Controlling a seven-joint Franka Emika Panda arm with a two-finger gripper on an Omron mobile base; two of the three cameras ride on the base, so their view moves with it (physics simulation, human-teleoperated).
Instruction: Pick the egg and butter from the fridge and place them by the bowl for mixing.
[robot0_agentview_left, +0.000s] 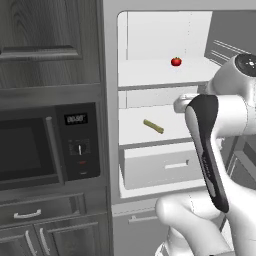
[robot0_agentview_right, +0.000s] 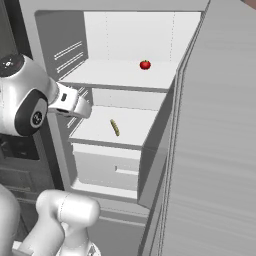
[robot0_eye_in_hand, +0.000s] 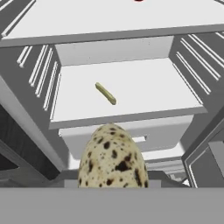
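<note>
One speckled egg (robot0_eye_in_hand: 112, 156) nearest, fingers' state unclear; one butter (robot0_eye_in_hand: 106, 93) on fridge (robot0_eye_in_hand: 131, 94) shelf.

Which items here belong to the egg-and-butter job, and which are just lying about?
Job: speckled egg, close before the hand camera; butter on the middle shelf; open fridge.
Lying about: red tomato on the upper shelf; microwave.

The white Franka arm (robot0_agentview_left: 210, 150) rises folded at its dark elbow, wrist reaching level toward the open grey fridge (robot0_agentview_right: 125, 75) — its two-finger gripper (robot0_eye_in_hand: 112, 181) clasps a speckled, cream-brown egg (robot0_eye_in_hand: 112, 159).
</note>
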